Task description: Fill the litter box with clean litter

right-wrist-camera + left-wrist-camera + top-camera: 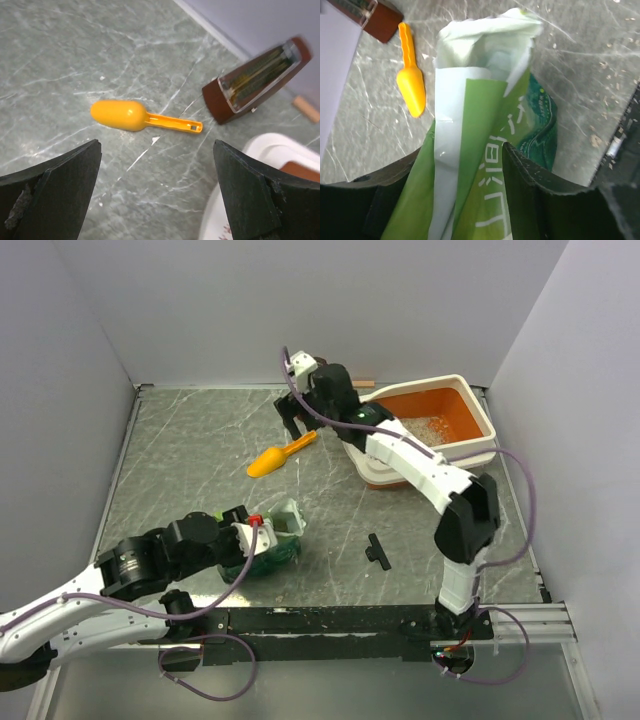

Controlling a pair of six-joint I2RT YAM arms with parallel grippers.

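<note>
Where the left arm reaches across the grey-green marbled tabletop (190, 440), the left gripper (258, 532) is seen with its jaws partly apart on either side of a crinkly green plastic bag with a white lining (278, 543); from the left wrist view the bag fills the gap between the two dark fingers (530, 192), but whether it is being pressed or merely flanked cannot be told. Beyond the bag's open mouth, a small orange plastic scoop (279, 455) is lying flat on the table, touched by nothing. High above the table the right gripper (293, 420) is held with its jaws spread wide and nothing between them. A brown wedge-shaped object with a clear front (255, 82) is seen near the scoop in the right wrist view. A small black piece (377, 552) is found nearer the arm bases. At the far right corner the rectangular cream-white plastic litter box with an orange inside (478, 448) is set on the table, and a thin scatter of pale beige clean litter granules (430, 427) is spread over part of its floor.
</note>
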